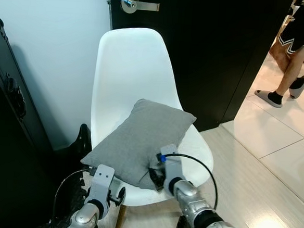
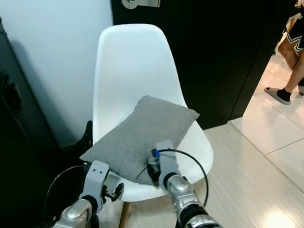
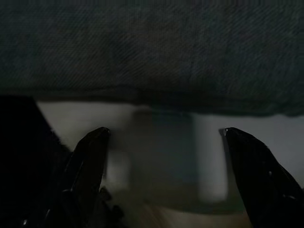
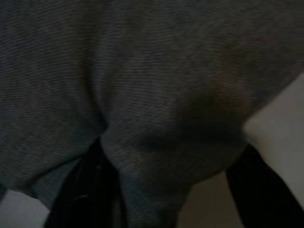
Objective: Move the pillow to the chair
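Pillow: the pillow [image 1: 140,139] lies on the chair [image 1: 129,70] seat, its near-left corner hanging over the rim.
Handling: I judge it light, soft and not slippery; best taken by a pinched corner or edge.
Right tool: my right tool [image 1: 157,177] has its fingers spread around the near corner's fabric.
Left tool: my left tool [image 3: 164,156] is spread apart, empty, just below the overhanging edge.

Grey pillow [image 1: 140,139] lies slanted on white chair [image 1: 129,65] seat — overhanging front.
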You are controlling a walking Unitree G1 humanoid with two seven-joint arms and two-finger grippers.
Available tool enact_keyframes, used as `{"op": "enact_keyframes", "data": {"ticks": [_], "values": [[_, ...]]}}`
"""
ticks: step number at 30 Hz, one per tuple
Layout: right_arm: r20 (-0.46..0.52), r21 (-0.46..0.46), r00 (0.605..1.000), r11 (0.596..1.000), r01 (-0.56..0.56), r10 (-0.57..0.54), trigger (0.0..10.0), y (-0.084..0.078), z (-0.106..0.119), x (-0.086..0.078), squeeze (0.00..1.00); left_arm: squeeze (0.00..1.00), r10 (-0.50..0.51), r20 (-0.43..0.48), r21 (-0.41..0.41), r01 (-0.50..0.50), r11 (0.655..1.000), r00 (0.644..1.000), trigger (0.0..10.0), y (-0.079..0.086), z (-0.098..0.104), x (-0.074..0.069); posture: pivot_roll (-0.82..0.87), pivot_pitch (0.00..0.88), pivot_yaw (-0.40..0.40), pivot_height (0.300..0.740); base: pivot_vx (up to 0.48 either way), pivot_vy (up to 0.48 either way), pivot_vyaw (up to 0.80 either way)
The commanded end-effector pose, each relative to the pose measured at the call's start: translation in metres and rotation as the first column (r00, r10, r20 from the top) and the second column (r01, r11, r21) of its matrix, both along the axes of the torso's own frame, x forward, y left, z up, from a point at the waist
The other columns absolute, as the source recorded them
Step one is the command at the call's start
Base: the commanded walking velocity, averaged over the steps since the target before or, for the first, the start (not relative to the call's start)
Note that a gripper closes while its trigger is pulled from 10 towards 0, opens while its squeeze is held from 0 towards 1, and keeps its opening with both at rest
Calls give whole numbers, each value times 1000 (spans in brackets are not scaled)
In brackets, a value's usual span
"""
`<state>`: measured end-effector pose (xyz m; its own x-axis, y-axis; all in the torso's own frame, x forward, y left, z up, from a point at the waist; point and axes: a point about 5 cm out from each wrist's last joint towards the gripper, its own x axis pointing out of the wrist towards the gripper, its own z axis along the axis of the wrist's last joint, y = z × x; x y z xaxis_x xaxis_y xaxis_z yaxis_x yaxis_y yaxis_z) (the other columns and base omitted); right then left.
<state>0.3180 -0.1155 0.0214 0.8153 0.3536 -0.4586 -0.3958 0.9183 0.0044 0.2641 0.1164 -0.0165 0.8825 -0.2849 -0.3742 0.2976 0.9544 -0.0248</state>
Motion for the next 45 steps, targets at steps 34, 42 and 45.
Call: {"op": "enact_keyframes", "data": {"ticks": [34, 42, 45], "values": [[-68, 719, 990, 681, 135, -125, 10000, -75, 5, -25, 0, 0, 221, 95, 49, -226, 973, 971, 10000, 44, 7, 1, 49, 0, -29, 510, 0, 0, 0], [-200, 645, 952, 700, 307, -233, 10000, -86, -26, -49, 0, 0, 351, 64, 62, -355, 933, 934, 10000, 66, -9, -26, 59, 0, -35, 545, 0, 0, 0], [-203, 652, 949, 690, 315, -241, 10000, -88, -29, -52, 0, 0, 350, 24, 76, -350, 934, 937, 10000, 64, -18, -38, 59, 0, -36, 559, 0, 0, 0]]}}
